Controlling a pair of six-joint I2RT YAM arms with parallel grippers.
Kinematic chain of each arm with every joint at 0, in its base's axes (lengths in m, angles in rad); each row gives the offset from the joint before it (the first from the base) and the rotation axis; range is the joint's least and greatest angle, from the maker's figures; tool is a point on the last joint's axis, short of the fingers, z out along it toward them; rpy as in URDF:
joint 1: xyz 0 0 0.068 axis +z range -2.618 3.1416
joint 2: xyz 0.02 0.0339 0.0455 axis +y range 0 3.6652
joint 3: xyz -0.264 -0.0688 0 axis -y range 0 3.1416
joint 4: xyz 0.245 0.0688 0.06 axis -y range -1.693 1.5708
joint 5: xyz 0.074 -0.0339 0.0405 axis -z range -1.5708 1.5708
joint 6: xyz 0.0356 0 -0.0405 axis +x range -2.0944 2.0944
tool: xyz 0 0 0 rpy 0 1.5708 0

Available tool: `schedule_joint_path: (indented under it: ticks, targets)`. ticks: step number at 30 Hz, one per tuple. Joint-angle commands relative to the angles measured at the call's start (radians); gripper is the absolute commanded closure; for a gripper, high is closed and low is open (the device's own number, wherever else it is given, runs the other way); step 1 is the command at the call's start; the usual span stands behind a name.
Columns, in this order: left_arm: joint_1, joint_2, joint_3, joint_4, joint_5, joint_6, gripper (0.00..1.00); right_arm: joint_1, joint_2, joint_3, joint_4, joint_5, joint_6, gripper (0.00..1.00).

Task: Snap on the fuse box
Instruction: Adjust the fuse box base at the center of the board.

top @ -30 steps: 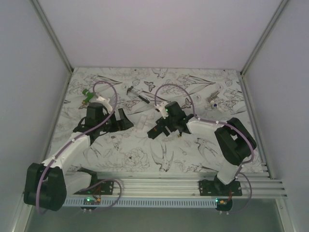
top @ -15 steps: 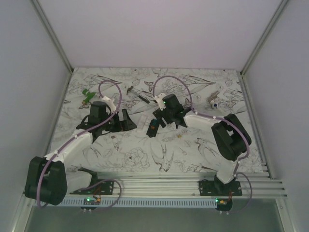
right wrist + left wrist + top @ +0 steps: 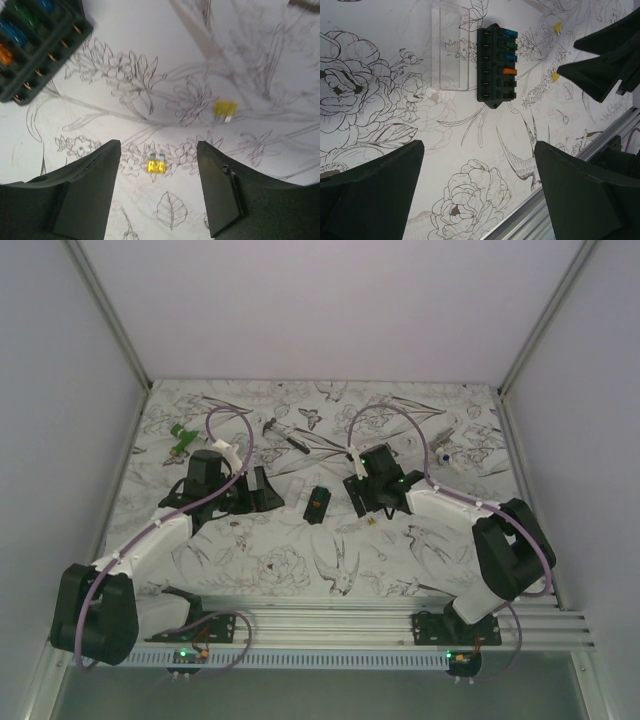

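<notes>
The fuse box (image 3: 318, 503) is a small black block lying flat on the patterned table between my two grippers, with nothing holding it. The left wrist view shows its face up, with blue, green and orange fuses (image 3: 496, 65) in a row. A clear cover (image 3: 451, 47) lies right beside it. My left gripper (image 3: 479, 145) is open and empty, a short way left of the box (image 3: 262, 488). My right gripper (image 3: 158, 145) is open just right of the box (image 3: 357, 500), over a loose yellow fuse (image 3: 156, 165). The box's corner (image 3: 35, 45) shows at upper left.
A second yellow fuse (image 3: 225, 108) lies on the table to the right. At the back are a green piece (image 3: 181, 437), a thin dark tool (image 3: 285, 435) and a small metal part (image 3: 443, 448). An aluminium rail (image 3: 350, 625) runs along the near edge, and walls close both sides.
My right gripper has moved slightly to the right, away from the fuse box, which rests on the table. The left gripper has barely moved.
</notes>
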Motion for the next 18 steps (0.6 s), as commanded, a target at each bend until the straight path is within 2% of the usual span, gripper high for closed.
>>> schedule_joint_path:
  ticks: [1,7,18]
  targets:
    - [-0.007,-0.013,-0.009,-0.014,0.003,-0.007,0.03,-0.015,-0.019,-0.032,-0.071,-0.026,0.081,0.34]
    - [-0.008,-0.008,-0.008,-0.014,0.007,-0.009,0.03,-0.016,-0.014,-0.056,-0.062,-0.048,0.114,0.42]
    - [-0.009,-0.006,-0.008,-0.014,0.008,-0.014,0.03,-0.015,-0.01,-0.082,-0.076,-0.017,0.138,0.5]
